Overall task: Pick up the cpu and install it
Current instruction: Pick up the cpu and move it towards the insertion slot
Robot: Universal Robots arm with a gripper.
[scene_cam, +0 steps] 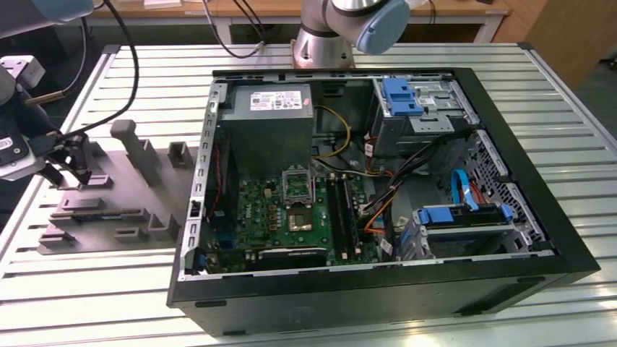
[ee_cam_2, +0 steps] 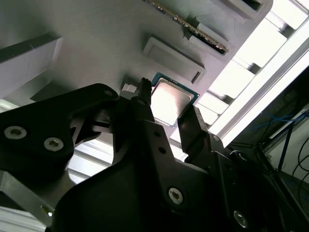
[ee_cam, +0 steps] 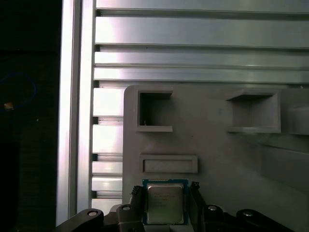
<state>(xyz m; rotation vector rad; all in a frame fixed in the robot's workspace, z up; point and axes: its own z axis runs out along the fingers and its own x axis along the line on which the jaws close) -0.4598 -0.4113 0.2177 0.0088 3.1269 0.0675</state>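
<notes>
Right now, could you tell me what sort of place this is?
Probably a robotics lab for computer assembly: a slatted aluminium table, an open computer case, and a grey fixture plate under the cpu in the gripper.

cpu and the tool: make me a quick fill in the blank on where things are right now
The cpu is held in the tool over the grey fixture, ___ the computer case. In the exterior view the tool hangs to that view's ___ of the computer case. The drive brackets in the case are ___ plastic.
Missing words: outside; left; blue.
</notes>
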